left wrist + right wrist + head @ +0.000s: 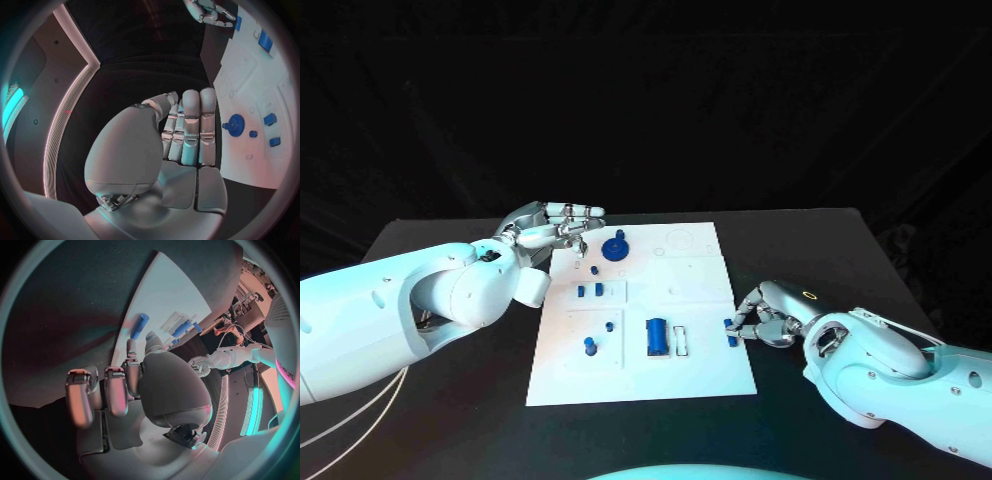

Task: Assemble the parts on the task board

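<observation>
Several blue parts (pixel 656 336) lie loose on the white task board (pixel 643 385) in the middle of the tabletop, so assembly looks barely begun: the right robot hand (pixel 759 325) pinches a small blue piece (pixel 731 332) at the board's right edge, while the left robot hand (pixel 557 228) hovers released, grasping nothing, near the blue gear (pixel 616 246).

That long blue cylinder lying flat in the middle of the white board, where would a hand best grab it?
Probably around the middle of the blue cylinder, coming straight down, fingers on its two long sides. It lies flat on the task board, with a white frame close beside it, so a narrow pinch suits.
</observation>
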You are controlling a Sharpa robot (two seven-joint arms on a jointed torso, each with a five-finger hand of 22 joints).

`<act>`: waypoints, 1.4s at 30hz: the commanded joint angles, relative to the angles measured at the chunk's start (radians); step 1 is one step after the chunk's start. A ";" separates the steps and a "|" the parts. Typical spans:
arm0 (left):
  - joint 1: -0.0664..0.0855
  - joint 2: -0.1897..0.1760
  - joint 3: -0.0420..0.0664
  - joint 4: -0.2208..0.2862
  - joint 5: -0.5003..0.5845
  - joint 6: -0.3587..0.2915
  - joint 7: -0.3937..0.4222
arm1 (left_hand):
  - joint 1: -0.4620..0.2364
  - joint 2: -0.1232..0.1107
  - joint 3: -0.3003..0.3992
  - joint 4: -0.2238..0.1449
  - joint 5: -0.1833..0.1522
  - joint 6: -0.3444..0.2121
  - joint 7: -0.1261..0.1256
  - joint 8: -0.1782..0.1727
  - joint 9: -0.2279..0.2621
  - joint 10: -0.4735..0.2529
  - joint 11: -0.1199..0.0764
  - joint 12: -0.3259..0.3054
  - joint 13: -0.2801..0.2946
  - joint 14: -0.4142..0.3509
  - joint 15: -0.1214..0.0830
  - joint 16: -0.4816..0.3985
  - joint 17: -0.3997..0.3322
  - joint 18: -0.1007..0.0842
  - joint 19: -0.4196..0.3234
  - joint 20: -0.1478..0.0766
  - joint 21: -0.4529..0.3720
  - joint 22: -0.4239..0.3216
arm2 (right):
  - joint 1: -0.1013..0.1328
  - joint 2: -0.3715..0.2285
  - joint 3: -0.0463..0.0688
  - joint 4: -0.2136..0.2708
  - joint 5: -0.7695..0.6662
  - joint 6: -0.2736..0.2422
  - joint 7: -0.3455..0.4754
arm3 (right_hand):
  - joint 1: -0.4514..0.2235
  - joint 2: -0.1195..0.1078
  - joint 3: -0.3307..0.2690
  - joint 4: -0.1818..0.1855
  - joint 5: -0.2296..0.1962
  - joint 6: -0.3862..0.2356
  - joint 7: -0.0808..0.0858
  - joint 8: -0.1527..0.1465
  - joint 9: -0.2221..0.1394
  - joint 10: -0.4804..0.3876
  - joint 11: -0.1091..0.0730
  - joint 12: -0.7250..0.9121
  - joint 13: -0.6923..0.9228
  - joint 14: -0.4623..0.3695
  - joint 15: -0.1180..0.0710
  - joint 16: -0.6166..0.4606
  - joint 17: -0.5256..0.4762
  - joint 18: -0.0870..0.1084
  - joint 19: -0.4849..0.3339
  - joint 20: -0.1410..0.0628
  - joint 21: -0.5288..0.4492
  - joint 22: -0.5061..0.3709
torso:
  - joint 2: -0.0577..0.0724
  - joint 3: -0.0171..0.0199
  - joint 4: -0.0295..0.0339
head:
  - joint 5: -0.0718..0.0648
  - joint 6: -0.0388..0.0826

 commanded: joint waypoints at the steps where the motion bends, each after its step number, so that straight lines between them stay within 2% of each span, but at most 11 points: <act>1: 0.000 0.000 0.001 0.003 -0.003 0.019 0.004 | -0.004 0.006 -0.006 -0.001 0.001 -0.008 -0.002 0.007 -0.001 -0.010 0.000 0.004 0.002 -0.008 0.001 0.005 -0.001 0.013 -0.007 -0.001 -0.006 -0.001 | -0.002 0.006 0.000 -0.004 -0.032 0.031 -0.033 | -0.002 0.003 0.001 0.007 0.006 0.008 0.001 -0.006 -0.002 0.007 -0.003 -0.002 -0.143 0.084 0.005 0.000 0.162 -0.007 0.105 0.006 0.004 0.263 | 0.000 0.0005 -0.0005 | 0.001 -0.001; 17: 0.000 -0.001 0.001 0.004 -0.003 0.022 0.001 | -0.004 0.006 -0.006 -0.001 0.001 -0.008 -0.002 0.007 -0.001 -0.010 0.000 0.004 0.002 -0.008 0.001 0.005 -0.001 0.013 -0.007 -0.001 -0.006 -0.001 | -0.019 0.038 -0.002 -0.025 -0.033 0.080 -0.045 | -0.011 -0.004 -0.004 0.018 0.001 0.019 -0.001 -0.008 -0.005 0.009 -0.005 0.000 -0.141 0.084 0.004 0.001 0.163 -0.007 0.105 0.005 0.004 0.263 | 0.000 0.0003 -0.0008 | 0.005 -0.003; 22: 0.000 -0.002 0.001 0.004 -0.003 0.022 0.001 | -0.004 0.006 -0.006 -0.001 0.001 -0.008 -0.002 0.007 -0.001 -0.010 0.000 0.004 0.002 -0.008 0.001 0.005 -0.001 0.013 -0.007 -0.001 -0.006 -0.001 | -0.024 0.053 -0.003 -0.039 -0.045 0.118 -0.053 | 0.010 -0.007 0.004 0.007 -0.002 0.026 -0.006 -0.008 -0.006 0.009 -0.009 -0.001 -0.141 0.084 0.001 0.001 0.164 -0.007 0.105 0.003 0.004 0.263 | -0.001 0.0000 -0.0009 | 0.005 -0.005; 28: 0.000 -0.001 0.001 0.005 -0.003 0.023 0.001 | -0.004 0.006 -0.006 -0.001 0.001 -0.008 -0.002 0.007 -0.001 -0.010 0.000 0.004 0.002 -0.008 0.001 0.005 -0.001 0.013 -0.007 -0.001 -0.006 -0.001 | -0.033 0.078 -0.005 -0.063 -0.076 0.141 -0.067 | 0.031 -0.027 0.005 -0.005 0.010 0.029 -0.007 -0.012 -0.009 0.008 -0.010 -0.003 -0.141 0.084 -0.001 0.001 0.164 -0.007 0.105 0.001 0.004 0.263 | -0.001 0.0003 -0.0002 | 0.005 -0.007; 30: 0.000 -0.001 0.001 0.005 -0.003 0.024 0.000 | -0.004 0.006 -0.006 -0.001 0.001 -0.008 -0.002 0.007 -0.001 -0.010 0.000 0.004 0.002 -0.008 0.001 0.005 -0.001 0.013 -0.007 -0.001 -0.006 -0.001 | -0.034 0.085 -0.005 -0.070 -0.087 0.146 -0.073 | 0.052 -0.024 0.016 -0.016 0.012 0.030 -0.009 -0.013 -0.010 0.008 -0.012 -0.004 -0.141 0.084 -0.002 0.001 0.164 -0.007 0.105 0.000 0.004 0.263 | -0.002 0.0002 0.0000 | 0.006 -0.007; 32: 0.000 0.000 0.001 0.005 -0.003 0.024 0.000 | -0.004 0.006 -0.006 -0.001 0.001 -0.008 -0.002 0.007 -0.001 -0.010 0.000 0.004 0.002 -0.008 0.001 0.005 -0.001 0.013 -0.007 -0.001 -0.006 -0.001 | -0.035 0.091 -0.005 -0.075 -0.101 0.158 -0.077 | 0.082 -0.020 0.033 -0.032 -0.008 0.032 -0.010 -0.015 -0.011 0.007 -0.014 -0.005 -0.140 0.084 -0.004 0.001 0.164 -0.007 0.105 -0.002 0.004 0.263 | -0.002 -0.0003 0.0005 | 0.006 -0.007; 33: 0.000 0.000 0.001 0.005 -0.003 0.024 0.000 | -0.004 0.006 -0.006 -0.001 0.001 -0.008 -0.002 0.007 -0.001 -0.010 0.000 0.004 0.002 -0.008 0.001 0.005 -0.001 0.013 -0.007 -0.001 -0.006 -0.001 | -0.035 0.094 -0.005 -0.077 -0.107 0.172 -0.076 | 0.097 -0.022 0.041 -0.041 -0.014 0.032 -0.011 -0.016 -0.012 0.006 -0.015 -0.007 -0.141 0.084 -0.005 0.001 0.164 -0.007 0.105 -0.003 0.004 0.263 | -0.003 -0.0005 0.0008 | 0.006 -0.007; 36: 0.000 0.000 0.001 0.005 -0.003 0.024 0.000 | -0.004 0.006 -0.006 -0.001 0.001 -0.008 -0.002 0.007 -0.001 -0.010 0.000 0.004 0.002 -0.008 0.001 0.005 -0.001 0.013 -0.007 -0.001 -0.006 -0.001 | -0.036 0.099 -0.005 -0.079 -0.117 0.219 -0.076 | 0.115 -0.049 0.049 -0.056 -0.008 0.035 -0.008 -0.020 -0.015 0.002 -0.013 -0.014 -0.144 0.083 -0.004 -0.001 0.161 -0.007 0.105 -0.004 0.004 0.263 | -0.002 -0.0005 0.0007 | 0.007 -0.006; 38: 0.000 -0.001 0.001 0.005 -0.003 0.024 0.000 | -0.004 0.006 -0.006 -0.001 0.001 -0.008 -0.002 0.007 -0.001 -0.010 0.000 0.004 0.002 -0.008 0.001 0.005 -0.001 0.013 -0.007 -0.001 -0.006 -0.001 | -0.036 0.102 -0.005 -0.078 -0.121 0.242 -0.080 | 0.121 -0.064 0.056 -0.060 0.009 0.037 -0.007 -0.023 -0.018 -0.001 -0.012 -0.022 -0.148 0.083 -0.003 -0.003 0.159 -0.007 0.105 -0.003 0.004 0.263 | -0.002 -0.0009 0.0000 | 0.008 -0.005; 40: 0.000 -0.001 0.001 0.005 -0.003 0.024 -0.001 | -0.004 0.006 -0.006 -0.001 0.001 -0.008 -0.002 0.007 -0.001 -0.010 0.000 0.004 0.002 -0.008 0.001 0.005 -0.001 0.013 -0.007 -0.001 -0.006 -0.001 | -0.036 0.104 -0.005 -0.076 -0.125 0.251 -0.085 | 0.125 -0.071 0.072 -0.059 0.046 0.042 -0.007 -0.026 -0.022 -0.003 -0.012 -0.028 -0.151 0.083 -0.003 -0.003 0.160 -0.007 0.105 -0.003 0.004 0.263 | -0.002 -0.0008 -0.0010 | 0.009 -0.005; 42: 0.000 -0.001 0.001 0.006 -0.003 0.025 -0.001 | -0.004 0.006 -0.006 -0.001 0.001 -0.008 -0.002 0.007 -0.001 -0.010 0.000 0.004 0.002 -0.008 0.001 0.005 -0.001 0.013 -0.007 -0.001 -0.006 -0.001 | -0.036 0.104 -0.005 -0.071 -0.127 0.249 -0.093 | 0.122 -0.075 0.079 -0.055 0.060 0.043 -0.007 -0.028 -0.024 -0.004 -0.012 -0.029 -0.152 0.083 -0.003 -0.003 0.159 -0.007 0.105 -0.003 0.004 0.263 | -0.002 -0.0007 -0.0011 | 0.009 -0.005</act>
